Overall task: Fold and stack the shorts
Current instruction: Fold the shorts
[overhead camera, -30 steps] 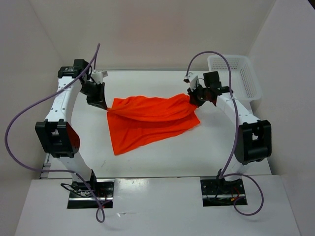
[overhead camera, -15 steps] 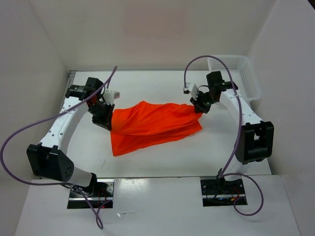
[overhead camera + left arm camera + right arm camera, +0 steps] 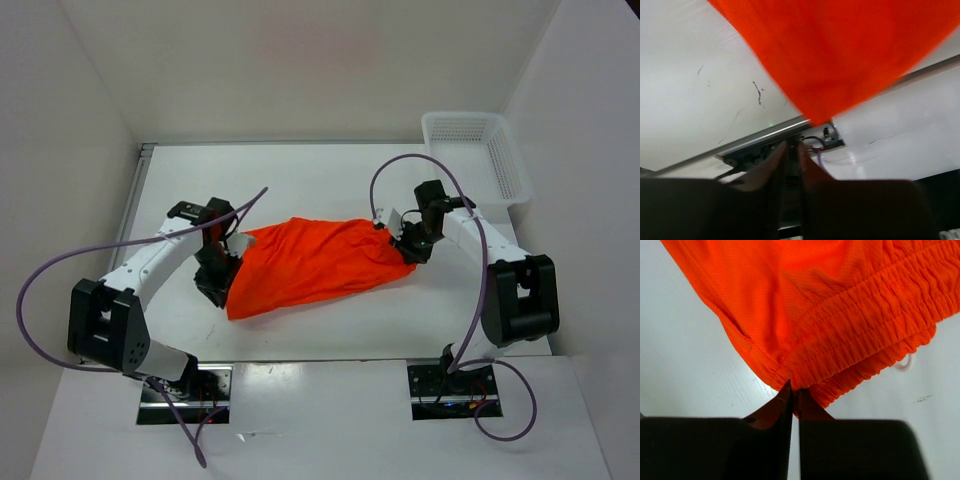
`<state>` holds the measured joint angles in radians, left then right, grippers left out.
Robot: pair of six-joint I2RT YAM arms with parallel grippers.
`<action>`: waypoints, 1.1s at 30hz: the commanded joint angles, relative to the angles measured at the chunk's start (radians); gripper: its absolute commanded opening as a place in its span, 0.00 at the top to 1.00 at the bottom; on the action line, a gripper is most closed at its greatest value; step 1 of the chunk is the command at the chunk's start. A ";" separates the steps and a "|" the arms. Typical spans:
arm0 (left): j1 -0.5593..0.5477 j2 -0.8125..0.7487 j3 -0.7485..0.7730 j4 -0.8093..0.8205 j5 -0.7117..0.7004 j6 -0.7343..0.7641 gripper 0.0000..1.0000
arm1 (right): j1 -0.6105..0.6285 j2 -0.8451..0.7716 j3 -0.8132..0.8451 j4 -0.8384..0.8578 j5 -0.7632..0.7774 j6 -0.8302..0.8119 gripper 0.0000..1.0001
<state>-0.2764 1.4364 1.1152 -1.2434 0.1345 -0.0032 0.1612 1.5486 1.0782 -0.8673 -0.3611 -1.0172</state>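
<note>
**While both grippers sit low at the cloth's two ends, the fold looks laid down**

Where the right gripper [image 3: 792, 390] meets cloth, its two fingers are pressed together on the gathered elastic waistband corner of the bright orange-red soft fabric shorts [image 3: 310, 262]. A clear pinch, close over the surface.

Left gripper [image 3: 792, 146]: fingers nearly touching, with a narrow dark slit between them. A pointed corner of cloth hangs just past the tips, blurred. Cannot tell whether it is gripped or free.

Overhead view: shorts lie mid-frame on the white table [image 3: 300, 170], a long band running from lower left up to the right, between the two grippers. They look doubled over, by my reading.

Why held so, as a judgement: opposite ends keep the cloth stretched, so the upper layer lands without wrinkles. The low wrists suggest laying down, not lifting.

White plastic mesh basket [image 3: 478, 150] sits at upper right, well apart from the cloth. Possibly the stacking place, but unconfirmed.

Count: grippers two; shorts one pair; basket one; purple cables [image 3: 60, 270] two, one per arm.
</note>
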 commanded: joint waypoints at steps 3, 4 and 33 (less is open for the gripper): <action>-0.041 0.019 -0.022 0.001 -0.001 0.003 0.53 | 0.008 -0.068 -0.018 0.162 0.089 0.039 0.77; -0.041 0.019 -0.008 0.001 0.013 0.003 0.51 | 0.008 -0.068 -0.018 0.162 0.090 0.039 0.62; 0.192 0.527 0.339 0.637 0.080 0.003 0.43 | 0.008 -0.039 -0.014 0.287 0.028 0.270 0.41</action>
<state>-0.0814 1.9335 1.4654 -0.6476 0.1890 -0.0040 0.1638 1.4975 1.0721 -0.6411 -0.3584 -0.7650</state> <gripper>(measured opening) 0.572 0.589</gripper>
